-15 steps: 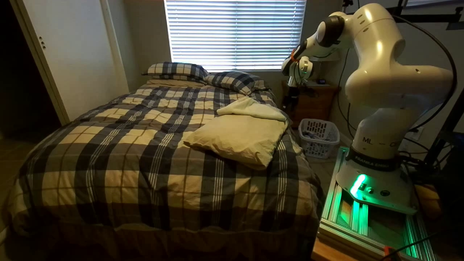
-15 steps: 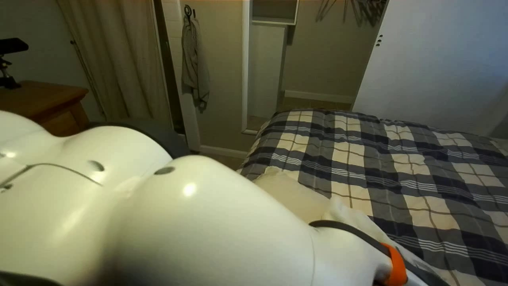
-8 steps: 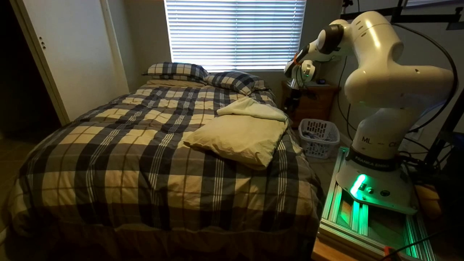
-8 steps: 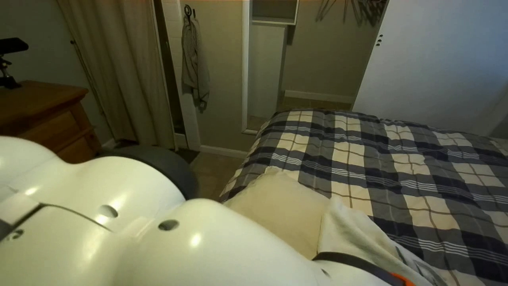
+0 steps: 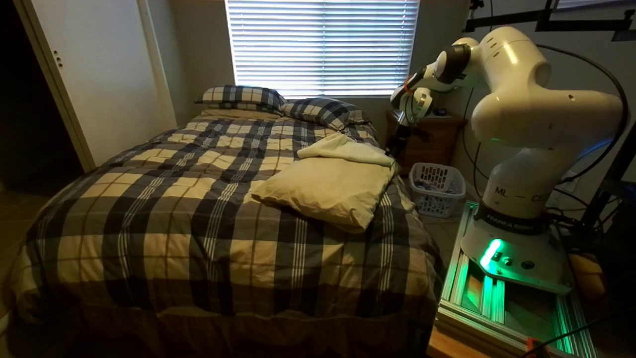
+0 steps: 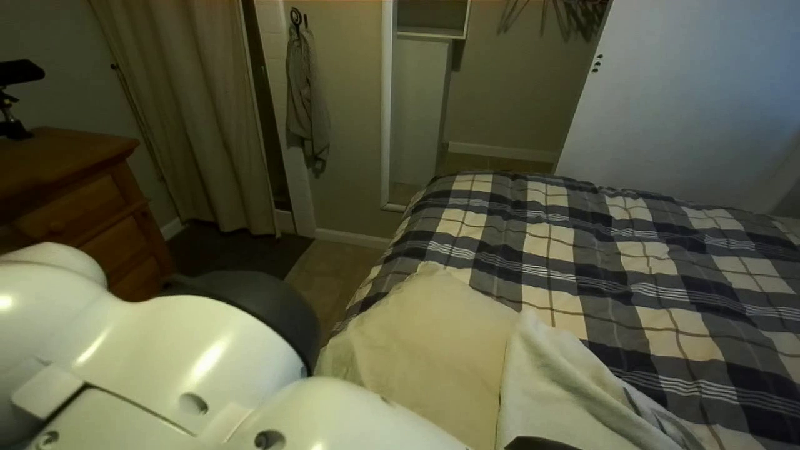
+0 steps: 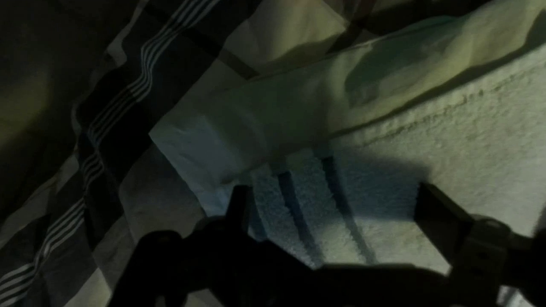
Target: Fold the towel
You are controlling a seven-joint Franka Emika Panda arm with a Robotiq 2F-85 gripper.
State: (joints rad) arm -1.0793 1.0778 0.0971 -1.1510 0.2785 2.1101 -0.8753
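The towel is an off-white terry cloth (image 5: 343,148) with dark stripes near one edge. It lies rumpled across the far end of a cream pillow-like bundle (image 5: 323,189) on the bed. In an exterior view the towel (image 6: 556,381) spreads towards the bottom edge, partly cut off. My gripper (image 5: 394,148) hangs over the towel's right end, pointing down. From the wrist view, the gripper (image 7: 332,202) stands open, its dark fingers (image 7: 439,221) spread wide above the striped part of the towel (image 7: 477,149). Nothing is held. Whether the fingertips touch the cloth I cannot tell.
A plaid bedspread (image 5: 198,199) covers the bed, with plaid pillows (image 5: 318,112) at its head. Beside the bed stand a white laundry basket (image 5: 437,191) and a wooden nightstand (image 5: 437,141). The arm's white links (image 6: 156,362) fill the lower left of an exterior view.
The arm has come down, and the gripper has sunk closer to the towel's right end. More of the towel and the cream bundle now shows past the arm. The towel has not moved.
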